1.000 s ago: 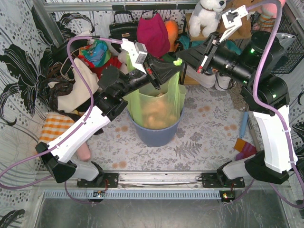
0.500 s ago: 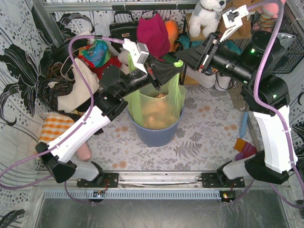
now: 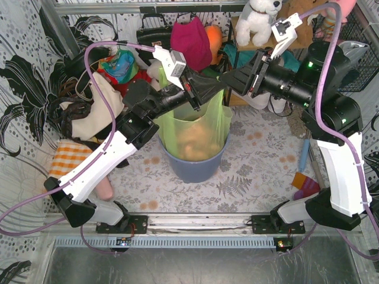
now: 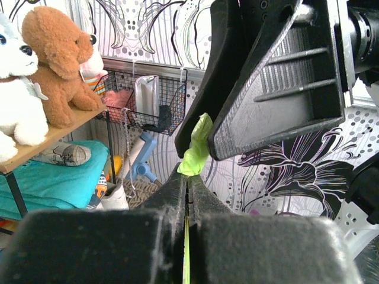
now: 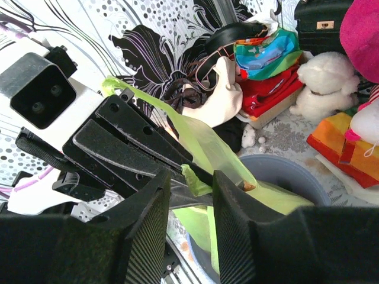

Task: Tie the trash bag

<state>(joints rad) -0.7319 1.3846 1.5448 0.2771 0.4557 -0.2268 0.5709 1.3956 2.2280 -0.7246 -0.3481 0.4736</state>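
The light-green trash bag (image 3: 192,133) stands in a blue-grey bin (image 3: 195,168) at the table's middle, brown paper showing through. My left gripper (image 3: 218,84) is above the bin, shut on a gathered strip of the bag's top. In the left wrist view a short green tip of the bag (image 4: 197,148) pokes out past the left gripper (image 4: 188,176). My right gripper (image 3: 230,76) faces it from the right. In the right wrist view the right gripper (image 5: 189,177) is open, one finger on each side of that tip, and the bag (image 5: 207,142) stretches down to the bin (image 5: 284,171).
Soft toys, clothes and a black handbag (image 3: 153,32) crowd the back and left. A wire basket (image 3: 361,53) hangs at the back right. A blue stick (image 3: 304,155) and an orange piece (image 3: 299,179) lie on the table at the right.
The right gripper has gone from shut to open and shifted slightly left, closer to the left gripper's tip. The left gripper has kept its hold on the bag.
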